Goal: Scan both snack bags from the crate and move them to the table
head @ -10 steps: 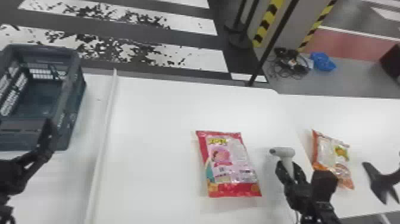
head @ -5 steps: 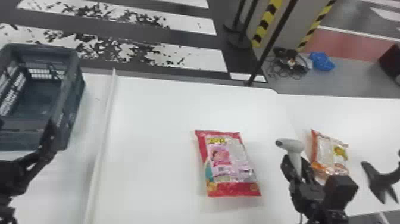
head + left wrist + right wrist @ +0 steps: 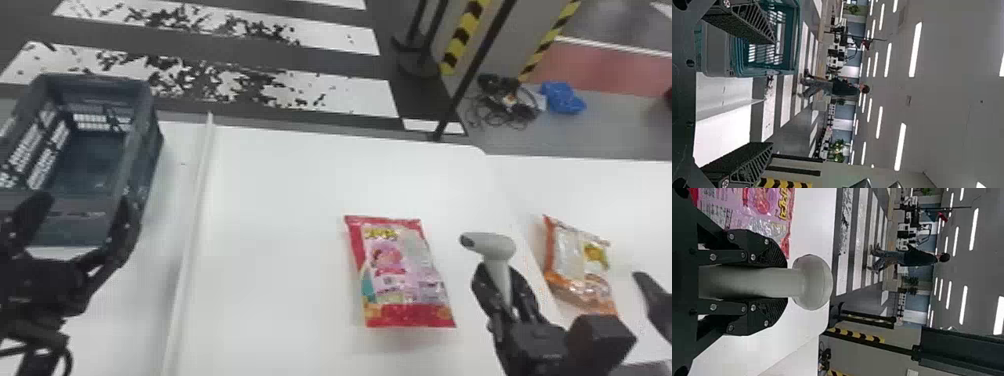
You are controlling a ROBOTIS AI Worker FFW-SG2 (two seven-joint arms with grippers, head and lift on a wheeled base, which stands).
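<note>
Right gripper (image 3: 499, 280), closed on the handle of the handheld barcode scanner (image 3: 492, 245), right of the pink snack bag (image 3: 400, 275) on the table (image 3: 280, 250): a twist of the smooth handle, or crinkled glossy film, could spoil a reading. Left gripper (image 3: 82, 205), open, well left of that bag; the orange snack bag (image 3: 575, 265), to its right, risks a knock from a wide scanner swing; crate (image 3: 92, 160), far left of it.

Bright, even light in head view; white table (image 3: 280, 200) nearly washed out, faint soft shadow beneath red snack bag (image 3: 400, 280), glints on its wrapper. Ceiling strip lights (image 3: 915, 49) glare white in both wrist views, ceiling (image 3: 954, 102) dim grey.
</note>
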